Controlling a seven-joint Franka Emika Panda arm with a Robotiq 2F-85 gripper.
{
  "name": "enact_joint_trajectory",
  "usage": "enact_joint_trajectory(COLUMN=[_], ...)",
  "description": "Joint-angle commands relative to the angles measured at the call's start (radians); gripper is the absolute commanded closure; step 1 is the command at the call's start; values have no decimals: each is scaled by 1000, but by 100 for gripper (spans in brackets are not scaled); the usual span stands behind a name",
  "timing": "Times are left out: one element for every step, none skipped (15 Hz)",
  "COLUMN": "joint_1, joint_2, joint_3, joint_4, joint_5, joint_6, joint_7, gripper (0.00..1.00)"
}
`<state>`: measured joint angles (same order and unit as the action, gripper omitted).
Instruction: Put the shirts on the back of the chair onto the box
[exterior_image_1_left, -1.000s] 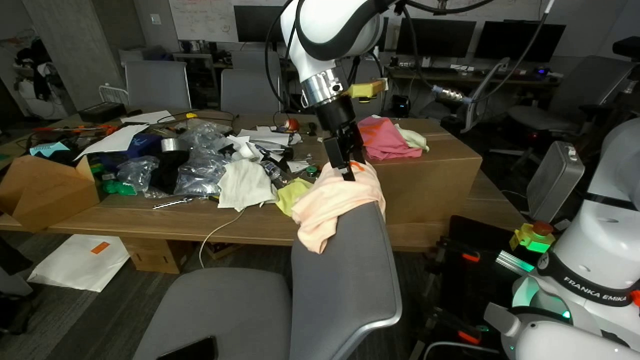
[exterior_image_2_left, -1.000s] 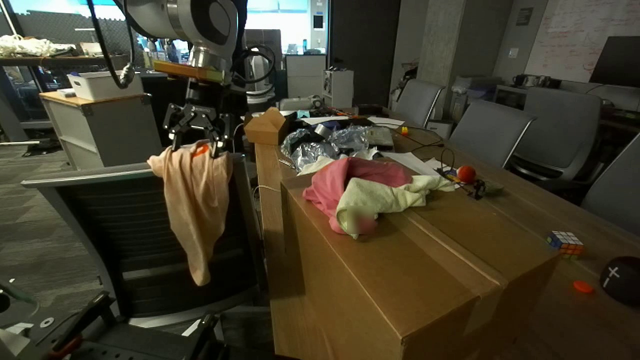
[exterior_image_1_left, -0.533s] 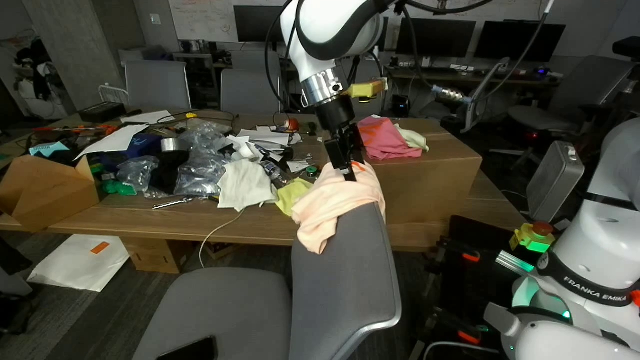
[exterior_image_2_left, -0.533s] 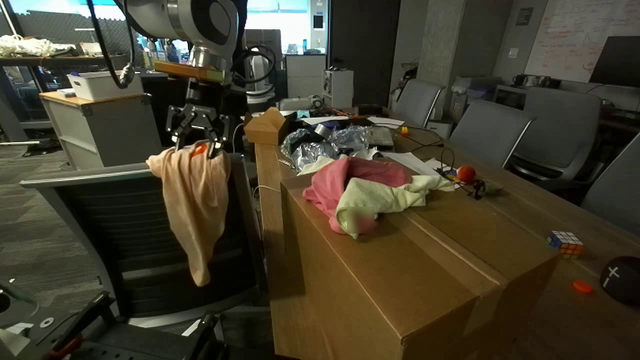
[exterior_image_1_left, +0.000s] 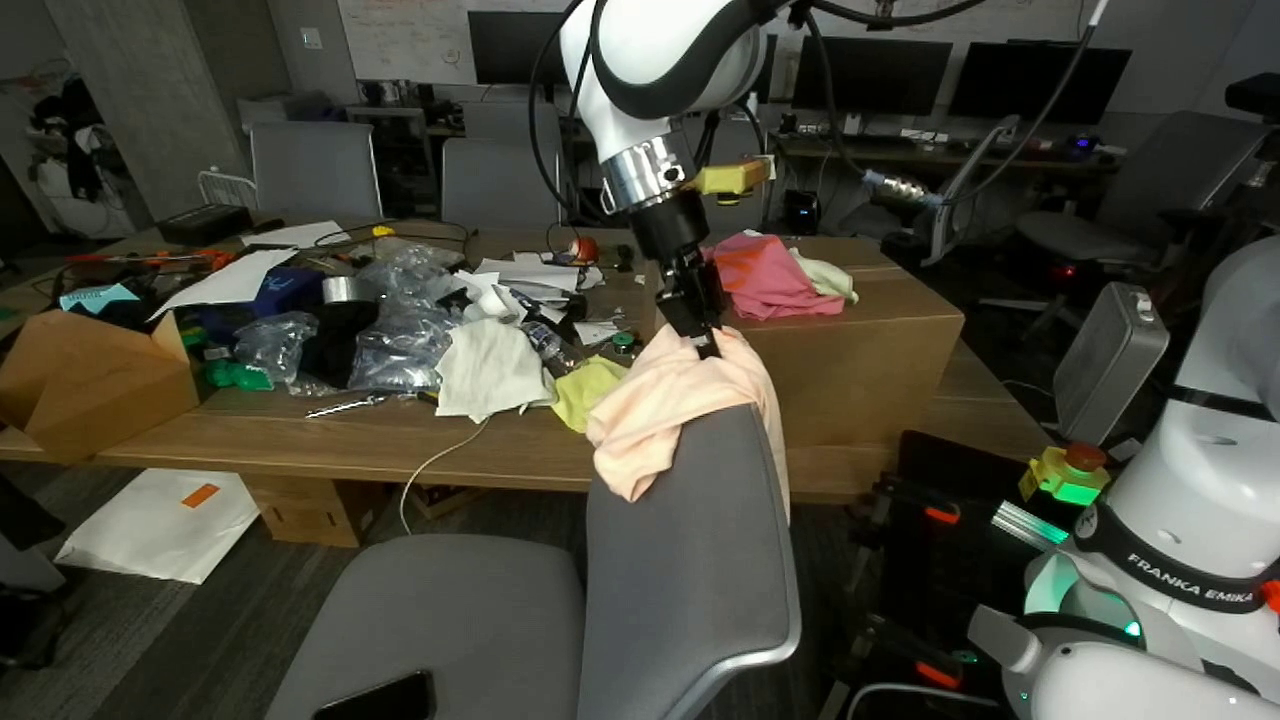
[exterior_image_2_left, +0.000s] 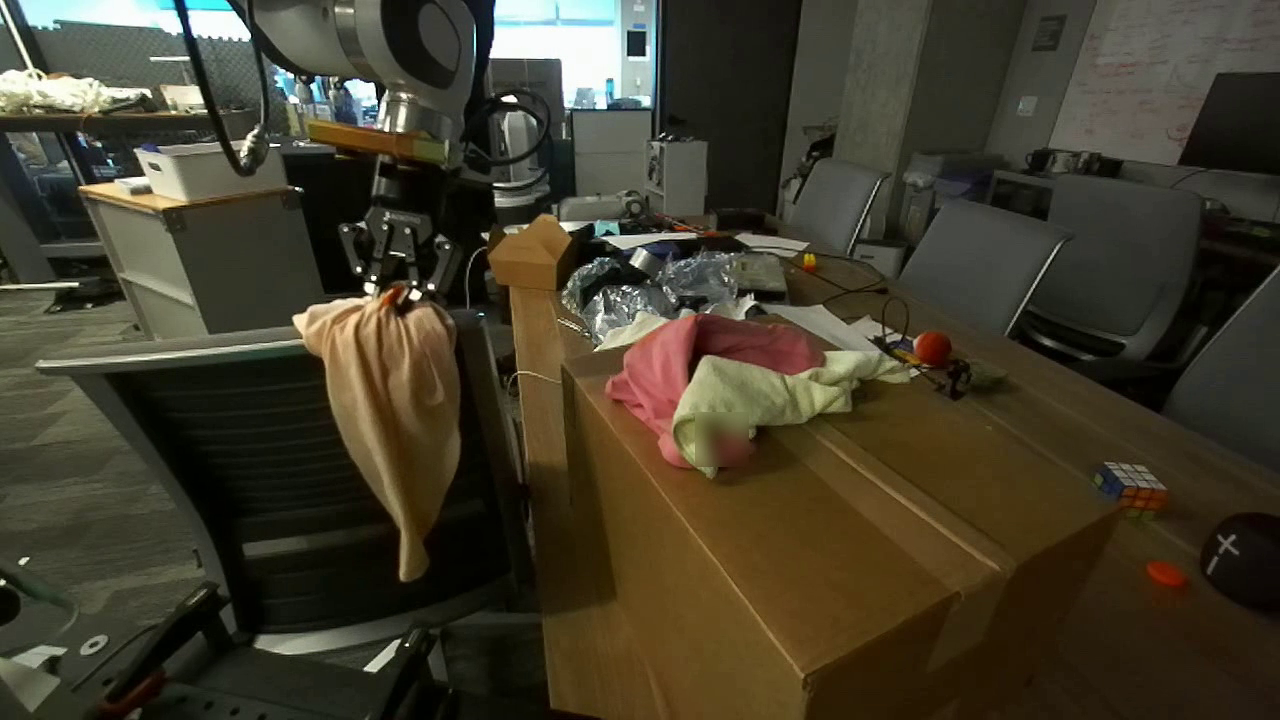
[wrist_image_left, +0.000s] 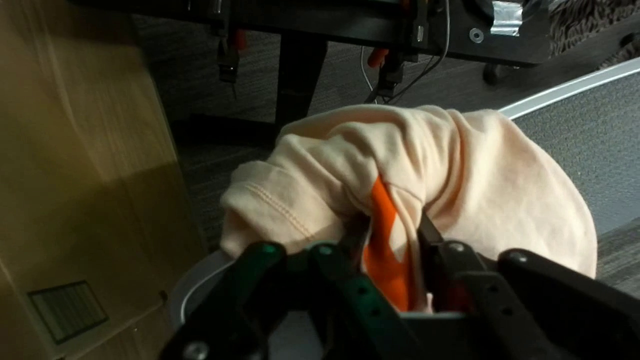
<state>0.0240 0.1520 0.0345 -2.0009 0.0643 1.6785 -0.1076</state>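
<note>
A peach shirt (exterior_image_1_left: 655, 405) with an orange print lies over the top of the grey chair back (exterior_image_1_left: 690, 560), and its tail hangs down the rear in an exterior view (exterior_image_2_left: 400, 420). My gripper (exterior_image_2_left: 402, 293) points down at the top of that shirt (wrist_image_left: 520, 200). In the wrist view a bunched fold fills the space between both fingers, so the gripper (wrist_image_left: 392, 232) is shut on the cloth. The large cardboard box (exterior_image_2_left: 850, 560) stands on the table beside the chair. On it rest a pink shirt (exterior_image_2_left: 660, 370) and a pale yellow-green one (exterior_image_2_left: 760, 390).
The wooden table (exterior_image_1_left: 540, 445) carries a white cloth (exterior_image_1_left: 490, 370), a yellow cloth (exterior_image_1_left: 585, 390), plastic bags (exterior_image_1_left: 400, 320) and an open small carton (exterior_image_1_left: 95, 380). A puzzle cube (exterior_image_2_left: 1130, 487) is near the box's far side. A dark phone (exterior_image_1_left: 385, 700) lies on the chair seat.
The fingers have come together, gathering the peach shirt's top into a bunch between them. The shirt's hanging tail has shifted slightly. Arm and box have stayed in place.
</note>
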Motion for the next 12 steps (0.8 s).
enact_joint_trajectory(joint_1=[0,-1,-2,-3,-4,-5,-7,-10,-15,-19,-24,-29], joint_2=[-13,-20,-27,-38,-49,-67,-82,-100,-121,-138,-159,-174], joint_3=[0,-2,-3,-5,-8,-11,-15,-19,-25,-30,-36,-43], joint_4=[-10,-11,-12,-15,-19,-25,-28,-31,-35,-34,-34,-30], joint_5=[0,-4,-6,-10,-14,-20,-25,-31,-37,-43,-46,-52], joint_6=[24,27,29,33,39,45,49,54,63,64,64,66], joint_7=[3,6,10,15,21,27,35,44,55,66,76,89], gripper=[100,97,96,96,96,96,96,96,96,96,96,96])
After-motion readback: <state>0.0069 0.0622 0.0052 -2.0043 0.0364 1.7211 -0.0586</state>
